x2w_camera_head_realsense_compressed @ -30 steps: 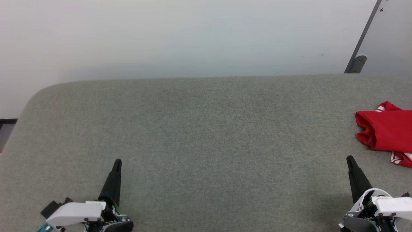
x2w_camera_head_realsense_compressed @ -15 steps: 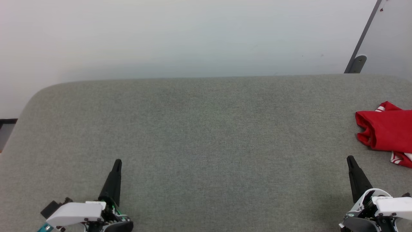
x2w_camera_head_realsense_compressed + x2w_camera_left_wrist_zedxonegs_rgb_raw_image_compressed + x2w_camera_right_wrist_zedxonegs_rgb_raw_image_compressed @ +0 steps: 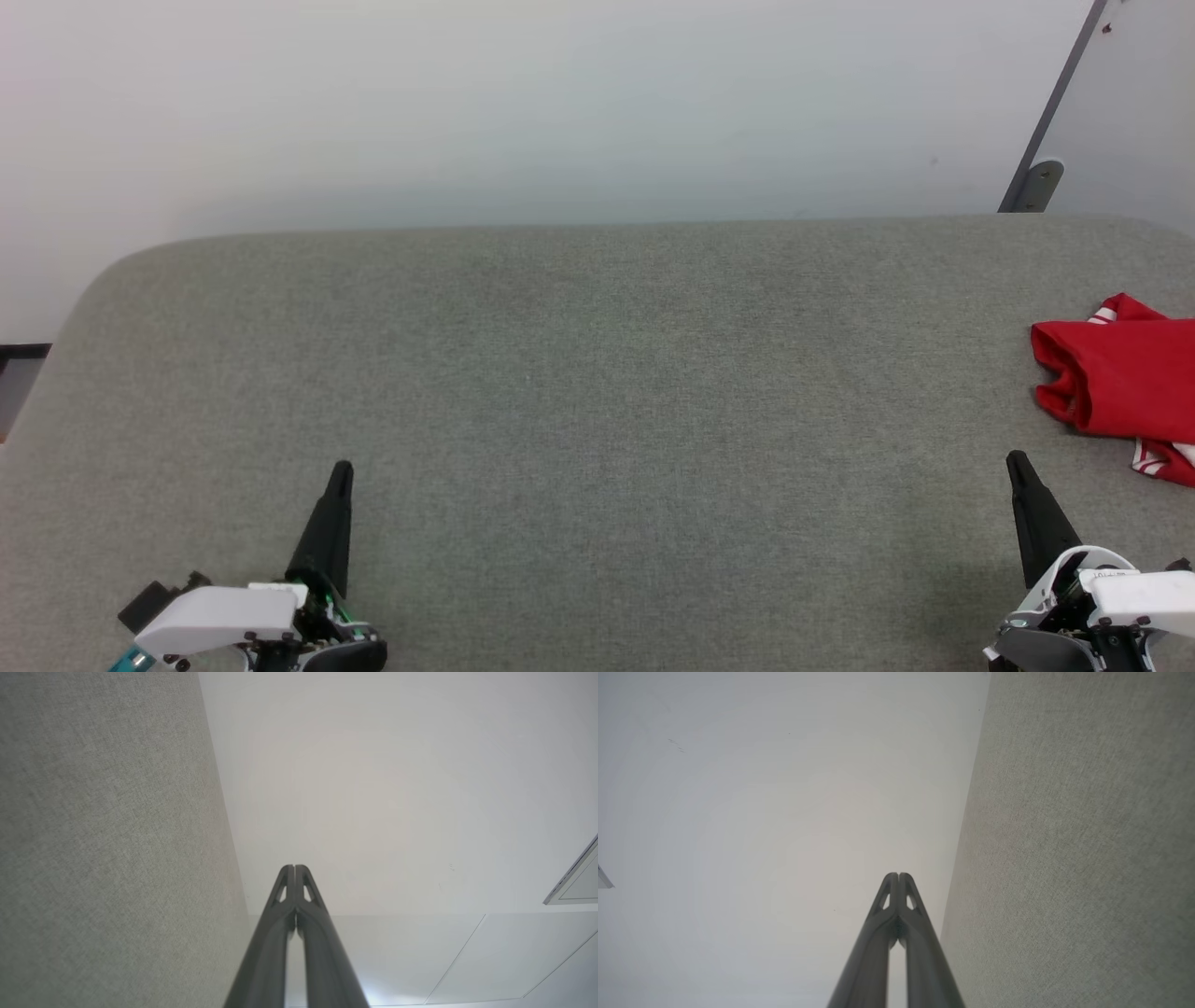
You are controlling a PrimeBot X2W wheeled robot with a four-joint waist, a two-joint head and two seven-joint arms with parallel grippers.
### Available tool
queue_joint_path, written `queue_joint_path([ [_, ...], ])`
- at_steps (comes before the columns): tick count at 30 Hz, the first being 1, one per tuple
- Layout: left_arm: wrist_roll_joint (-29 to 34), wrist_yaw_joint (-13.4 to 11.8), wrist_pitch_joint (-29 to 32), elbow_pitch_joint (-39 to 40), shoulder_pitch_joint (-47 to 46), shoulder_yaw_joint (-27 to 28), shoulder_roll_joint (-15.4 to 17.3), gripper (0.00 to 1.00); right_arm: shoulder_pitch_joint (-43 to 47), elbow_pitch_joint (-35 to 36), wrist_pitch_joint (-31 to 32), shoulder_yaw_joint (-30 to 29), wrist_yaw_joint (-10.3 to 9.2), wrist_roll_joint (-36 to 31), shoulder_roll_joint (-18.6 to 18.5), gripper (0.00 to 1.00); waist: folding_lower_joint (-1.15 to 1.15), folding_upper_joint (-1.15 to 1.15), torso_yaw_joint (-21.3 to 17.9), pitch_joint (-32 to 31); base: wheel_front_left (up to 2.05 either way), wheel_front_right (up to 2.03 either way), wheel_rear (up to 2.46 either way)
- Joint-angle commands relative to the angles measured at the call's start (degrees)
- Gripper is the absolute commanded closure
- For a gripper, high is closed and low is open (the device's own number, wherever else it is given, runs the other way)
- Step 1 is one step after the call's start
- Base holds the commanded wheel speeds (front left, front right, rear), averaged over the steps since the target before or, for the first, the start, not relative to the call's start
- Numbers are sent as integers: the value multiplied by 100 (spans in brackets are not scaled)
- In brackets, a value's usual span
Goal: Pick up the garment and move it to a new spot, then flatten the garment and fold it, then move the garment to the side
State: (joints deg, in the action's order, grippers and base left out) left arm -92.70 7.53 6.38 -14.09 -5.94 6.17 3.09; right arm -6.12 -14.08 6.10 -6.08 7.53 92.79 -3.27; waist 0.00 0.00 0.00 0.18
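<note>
The left gripper (image 3: 342, 467) is dark, tapering to a blunt tip. Behind it sits a white shell (image 3: 219, 618) with small dark screws (image 3: 177, 665), green bits (image 3: 322, 597) and a teal end (image 3: 126, 661). Behind the right gripper (image 3: 1014, 459), a white cover (image 3: 1134, 590) tops a grey housing (image 3: 1041, 649). Each finger (image 3: 322, 952) has a triangular slot (image 3: 281, 894) near its tip.

Grey fabric surface (image 3: 597, 373), probably white wall (image 3: 560, 93).

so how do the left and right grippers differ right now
The right gripper sits close to the garment, which lies just beyond and to the right of its tip at the edge of the head view; the left gripper is far across the grey surface from it. The left gripper leans toward the robot's right, the right gripper toward its left. Both are shut and hold nothing.
</note>
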Motion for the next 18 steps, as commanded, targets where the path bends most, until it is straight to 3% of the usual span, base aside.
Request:
queue_joint_path([
  [1,16,-8,11,-11,-65,18,-13,100,-17,-7,25,-9,-8,-9,12,100,0,0,0,0,0,0,0],
  [18,26,-8,10,-11,-66,26,-17,100,-18,-7,30,-19,-8,-23,19,100,0,0,0,0,0,0,0],
])
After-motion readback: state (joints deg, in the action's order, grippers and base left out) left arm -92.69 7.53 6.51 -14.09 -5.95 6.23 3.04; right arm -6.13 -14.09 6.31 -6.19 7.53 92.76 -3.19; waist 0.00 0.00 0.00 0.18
